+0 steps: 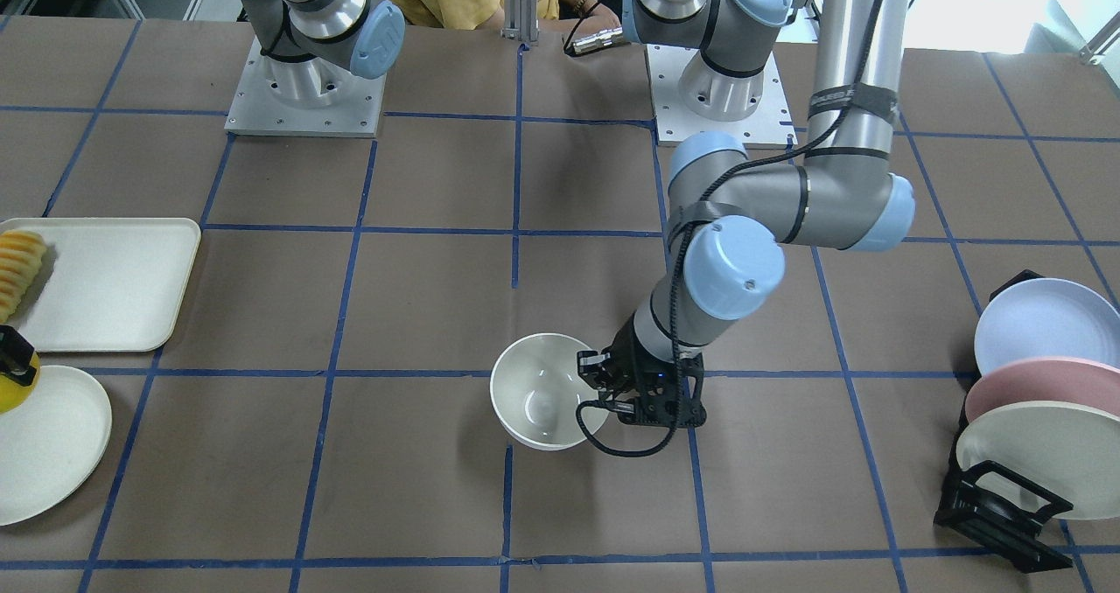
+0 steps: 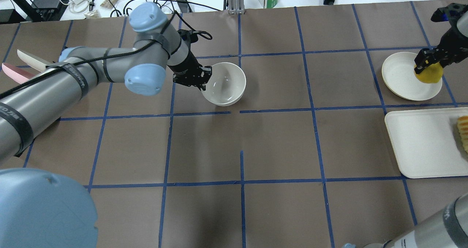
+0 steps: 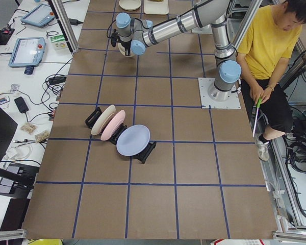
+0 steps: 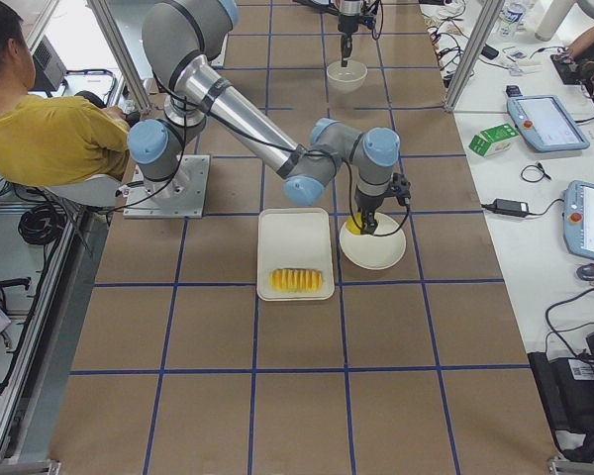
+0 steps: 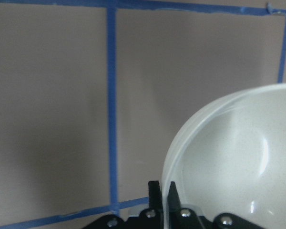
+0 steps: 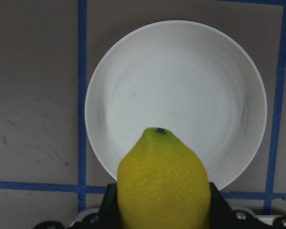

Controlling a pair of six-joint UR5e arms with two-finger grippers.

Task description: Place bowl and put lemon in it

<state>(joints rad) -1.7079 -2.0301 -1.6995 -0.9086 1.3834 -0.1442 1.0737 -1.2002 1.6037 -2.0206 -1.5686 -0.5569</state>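
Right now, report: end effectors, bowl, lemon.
Left end effector shut on bowl rim; bowl upright, empty. Right end effector shut on lemon at cream plate. Path unobstructed.

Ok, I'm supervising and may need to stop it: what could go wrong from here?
The left end effector pinches the bowl by one side of its rim; withdrawing before opening could tip or drag it. The right end effector holds the lemon at the cream plate, far across the table; the fruit might slip on that carry. The left arm hangs by the bowl and could block the drop.
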